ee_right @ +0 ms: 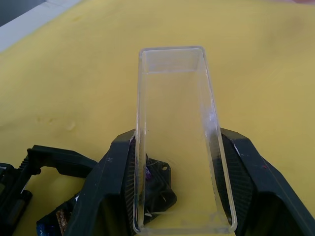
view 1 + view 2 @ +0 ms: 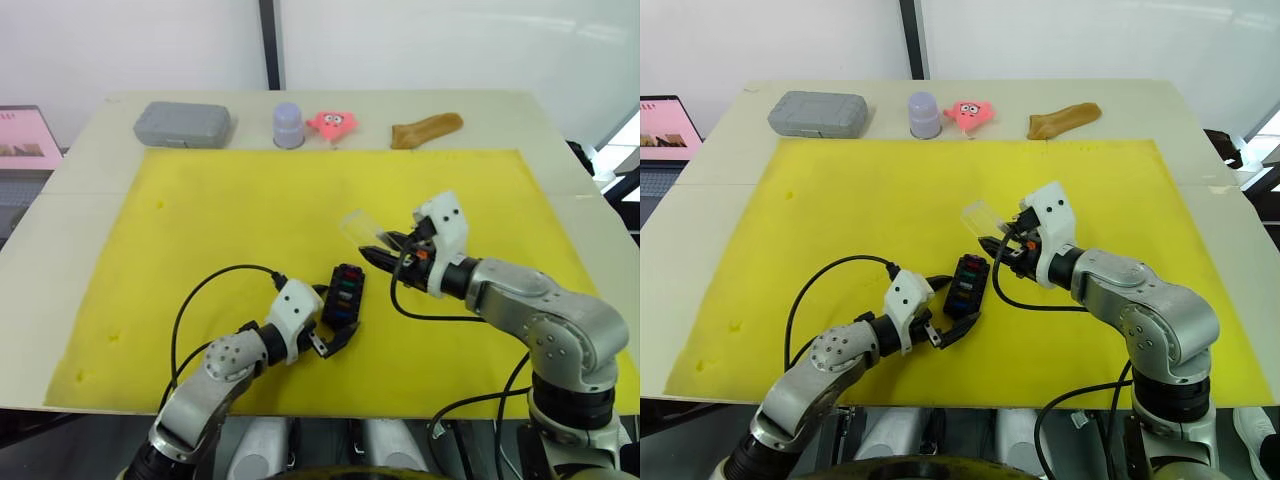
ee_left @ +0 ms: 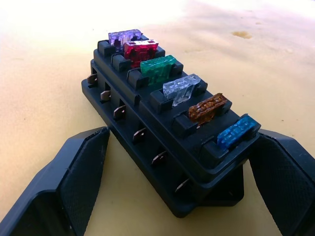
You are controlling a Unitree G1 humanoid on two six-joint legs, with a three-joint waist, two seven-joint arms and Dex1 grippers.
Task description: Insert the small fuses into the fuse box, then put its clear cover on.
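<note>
near the middle of the yellow mat's front half, the right gripper (image 2: 383,252) is clamped on the clear cover (image 2: 358,228), one finger on each long side wall, with the shell sticking out past the fingertips toward the mat's far left. the right wrist view looks straight into the cover's hollow, so its open side faces the camera rather than down at the mat. just to the robot's left of it and nearer the front edge lies the fuse box (image 2: 342,296), flat on the yellow mat (image 2: 200,230), long axis running roughly front to back. the left gripper (image 2: 322,340) sits at the box's near end with its fingers spread, one on each side of that end; whether the pads touch the box, i cannot tell. all six small fuses (image 3: 170,91) stand seated in one row along the top: purple, red, green, clear, amber, blue. so insertion looks finished and capping is the step left. the cover hangs just beyond the box's far end, and the right arm is the one carrying it; it probably needs its opening turned downward and its long axis lined up with the box before lowering
</note>
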